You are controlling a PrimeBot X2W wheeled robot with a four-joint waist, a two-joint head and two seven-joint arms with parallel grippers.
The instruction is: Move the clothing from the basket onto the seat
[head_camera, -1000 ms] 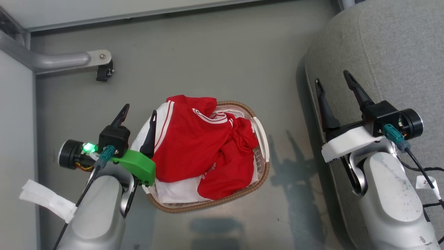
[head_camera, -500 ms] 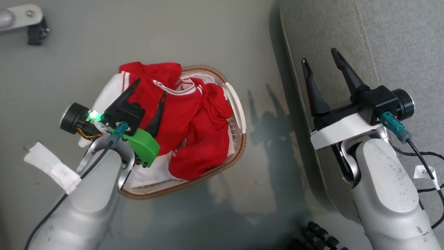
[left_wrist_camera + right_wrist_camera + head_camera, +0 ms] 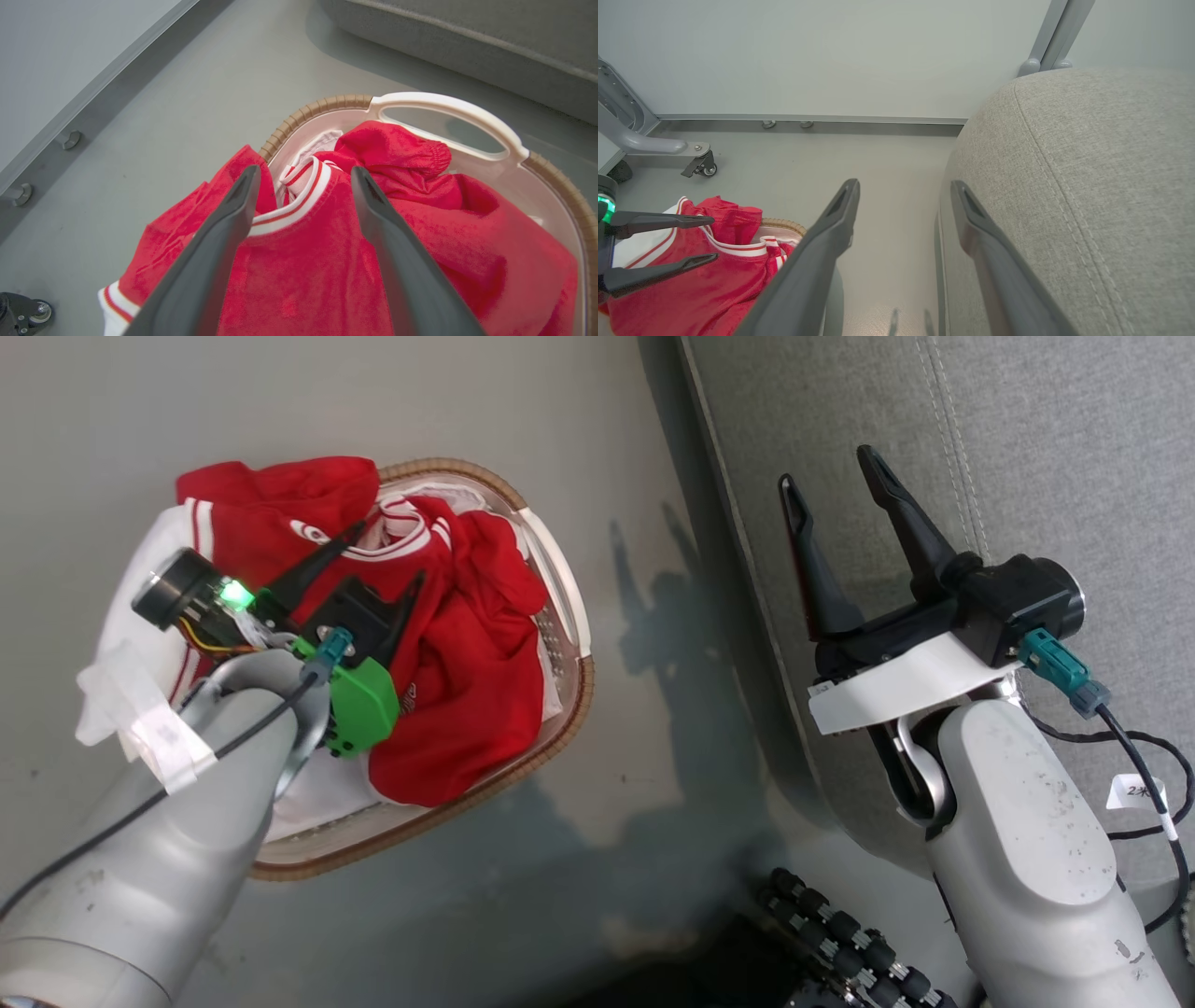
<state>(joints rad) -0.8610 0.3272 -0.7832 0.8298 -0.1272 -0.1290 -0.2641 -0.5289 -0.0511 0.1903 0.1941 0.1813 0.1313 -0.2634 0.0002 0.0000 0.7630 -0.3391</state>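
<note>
Clothing (image 3: 467, 644), red sports garments with white panels and red-and-white striped trim, is lying heaped in the basket (image 3: 585, 677), which is sitting on the grey floor (image 3: 653, 784) near the seat (image 3: 1074, 448) but apart from it. One garment is spilling over the basket's brown woven rim on the side away from the seat, and a plain white sheet (image 3: 327, 803) is showing beneath the red pile. We are holding our left gripper (image 3: 388, 553) low over the heap with its two dark fingers spread apart, gripping nothing. In the left wrist view they are straddling a striped collar (image 3: 299, 205), and we cannot tell whether the tips are touching the cloth. We are holding our right gripper (image 3: 827, 467) above the seat's rounded edge, its fingers likewise standing apart and empty, just beside the stitched seam (image 3: 945, 429). Beyond the basket, a caster wheel (image 3: 706, 169) on a metal frame leg is standing on the floor.
</note>
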